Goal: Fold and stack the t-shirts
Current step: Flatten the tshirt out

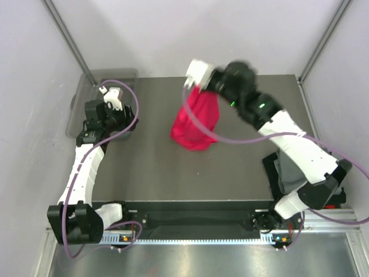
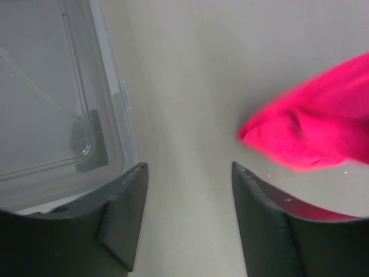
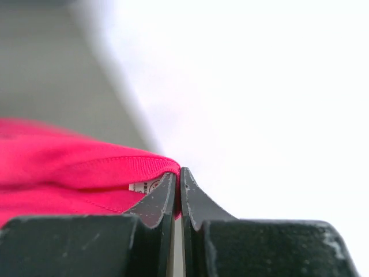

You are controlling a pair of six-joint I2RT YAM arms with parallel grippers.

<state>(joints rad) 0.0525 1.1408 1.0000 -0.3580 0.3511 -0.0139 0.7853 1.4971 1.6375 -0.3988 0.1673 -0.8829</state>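
Collar of the red shirt (image 1: 196, 124) is clamped by the right gripper (image 3: 179, 173), fingers pressed together on the ribbed edge just beside the small white tag (image 3: 144, 186). The shirt is held up as a gathered bundle over the far middle of the table (image 1: 144, 173). From the pinch its long axis runs downward and toward the near side. The lower end appears to rest on the tabletop, though contact cannot be confirmed.

The right arm is stretched far forward and inward, with the wrist turned to the left. Over at the left edge, the left gripper (image 2: 189, 173) is held with its fingers wide apart and nothing between them, just beside the clear bin (image 2: 109, 115). The nearest tip of the red cloth is found ahead and to the right of those open fingers, apart from them.

The left arm is judged to be the free one, to be brought across to the hanging hem so the cloth can be spread flat. Some dark shirts (image 1: 285, 170) are glimpsed at the right edge, partly hidden behind the right arm.
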